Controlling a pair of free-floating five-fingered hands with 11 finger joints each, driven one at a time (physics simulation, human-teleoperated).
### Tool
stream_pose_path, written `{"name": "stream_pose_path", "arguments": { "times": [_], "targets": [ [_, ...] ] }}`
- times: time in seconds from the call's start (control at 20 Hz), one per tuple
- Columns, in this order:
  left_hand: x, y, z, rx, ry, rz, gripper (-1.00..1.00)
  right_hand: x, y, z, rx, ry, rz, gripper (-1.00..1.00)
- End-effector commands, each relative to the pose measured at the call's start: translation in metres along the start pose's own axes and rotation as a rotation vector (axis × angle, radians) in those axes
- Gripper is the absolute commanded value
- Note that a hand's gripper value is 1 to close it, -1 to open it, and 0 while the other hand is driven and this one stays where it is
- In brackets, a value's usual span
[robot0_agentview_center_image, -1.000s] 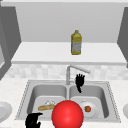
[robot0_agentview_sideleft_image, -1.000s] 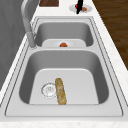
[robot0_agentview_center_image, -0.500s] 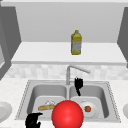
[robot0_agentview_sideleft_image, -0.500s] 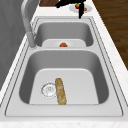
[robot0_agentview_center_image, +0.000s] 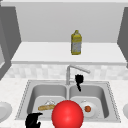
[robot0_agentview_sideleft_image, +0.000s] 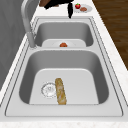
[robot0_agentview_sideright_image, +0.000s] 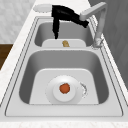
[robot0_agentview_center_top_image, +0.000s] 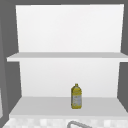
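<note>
My right hand (robot0_agentview_center_image: 79, 80) hangs open just right of the faucet (robot0_agentview_center_image: 68, 75), under its spout, with the fingers pointing forward over the right basin. The same hand shows in the left side view (robot0_agentview_sideleft_image: 58, 3) and in the right side view (robot0_agentview_sideright_image: 65, 13), where it touches nothing. A white plate (robot0_agentview_sideright_image: 53, 96) with a small orange thing (robot0_agentview_sideright_image: 65, 88) lies in the right basin below it. A bread stick (robot0_agentview_sideleft_image: 60, 91) lies beside the drain in the left basin. My left hand (robot0_agentview_center_image: 33, 120) hovers open at the sink's front left corner. A big red ball (robot0_agentview_center_image: 67, 115) sits at the sink's front edge.
A yellow bottle (robot0_agentview_center_image: 76, 43) stands on the shelf (robot0_agentview_center_image: 37, 53) behind the sink. White plates lie on the counter at the left (robot0_agentview_center_image: 3, 111) and the right (robot0_agentview_center_image: 125, 110); the right one (robot0_agentview_sideleft_image: 86, 5) carries a red fruit (robot0_agentview_sideleft_image: 77, 5).
The right hand has come down a little and closer to the faucet, and its fingers have turned from splayed upward to pointing forward. The left hand has not moved.
</note>
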Motion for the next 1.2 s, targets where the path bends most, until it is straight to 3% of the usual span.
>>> {"name": "stream_pose_path", "arguments": {
  "times": [0.0, 0.25, 1.15],
  "targets": [
    [0.000, 0.000, 0.000, 0.000, 0.000, 0.000, 0.00, -0.002, -0.002, -0.027, 0.049, -0.018, 0.003, -1.00],
    [0.000, 0.000, 0.000, 0.000, 0.000, 0.000, 0.00, -0.001, -0.008, -0.063, 0.090, -0.001, 0.017, -1.00],
    [0.000, 0.000, 0.000, 0.000, 0.000, 0.000, 0.00, 0.006, 0.000, -0.175, 0.419, -0.004, 0.007, -1.00]
  ]
}}
